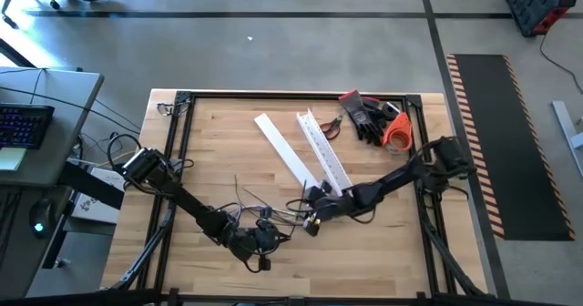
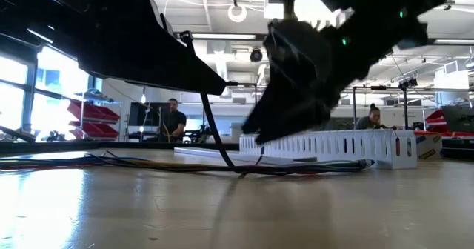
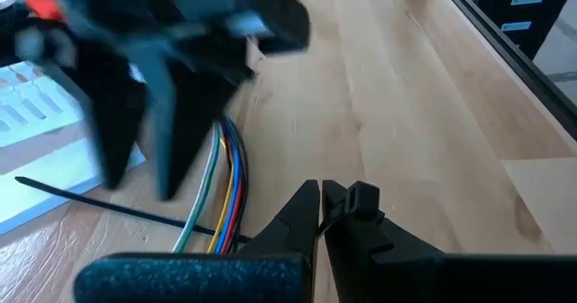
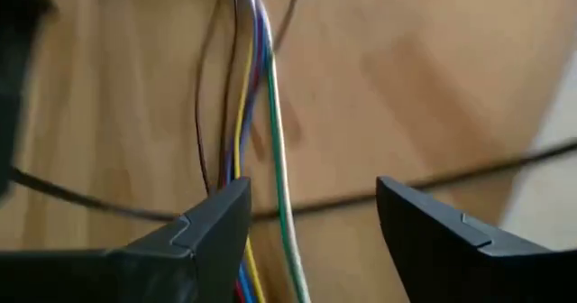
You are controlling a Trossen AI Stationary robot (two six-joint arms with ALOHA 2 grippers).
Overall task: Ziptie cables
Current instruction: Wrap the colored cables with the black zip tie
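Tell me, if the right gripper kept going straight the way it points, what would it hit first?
Probably the cables: in its wrist view they run between the open fingers of the right gripper, just ahead. Depth is unclear, though.

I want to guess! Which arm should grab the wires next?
Probably the right. Its gripper is open with the cables running between the fingers. The left gripper is shut on a ziptie.
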